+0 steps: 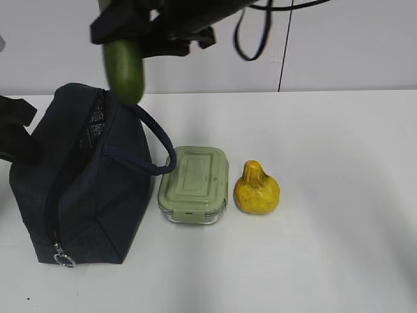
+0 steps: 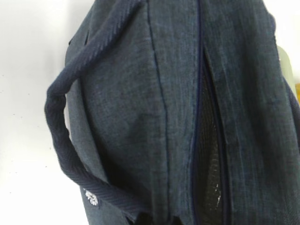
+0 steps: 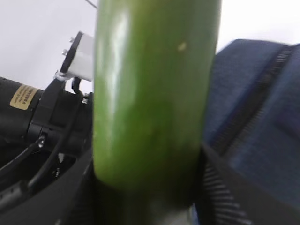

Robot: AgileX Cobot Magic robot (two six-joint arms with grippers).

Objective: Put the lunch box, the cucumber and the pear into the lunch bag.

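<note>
Gripping the cucumber (image 1: 124, 68) upright above the lunch bag (image 1: 85, 189), the right gripper (image 1: 133, 36) should centre it over the zipper slot (image 2: 206, 140) before lowering, while the closed left gripper steadies the bag.

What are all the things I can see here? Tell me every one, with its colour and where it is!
lunch bag: one, dark navy, on the left of the white table, zipper open along its top
zipper pull ring: one, metal, at the bag's lower front corner
cucumber: one, dark green, hanging upright in the air over the bag's opening
lunch box: one, clear with a pale green lid, on the table just right of the bag
pear: one, yellow with brownish patches, on the table right of the lunch box
table: one, white, under everything
right gripper: one, black, at the top, holding the cucumber
left gripper: one, black, partly seen at the far left, against the bag's side; its camera looks down at the bag
</note>
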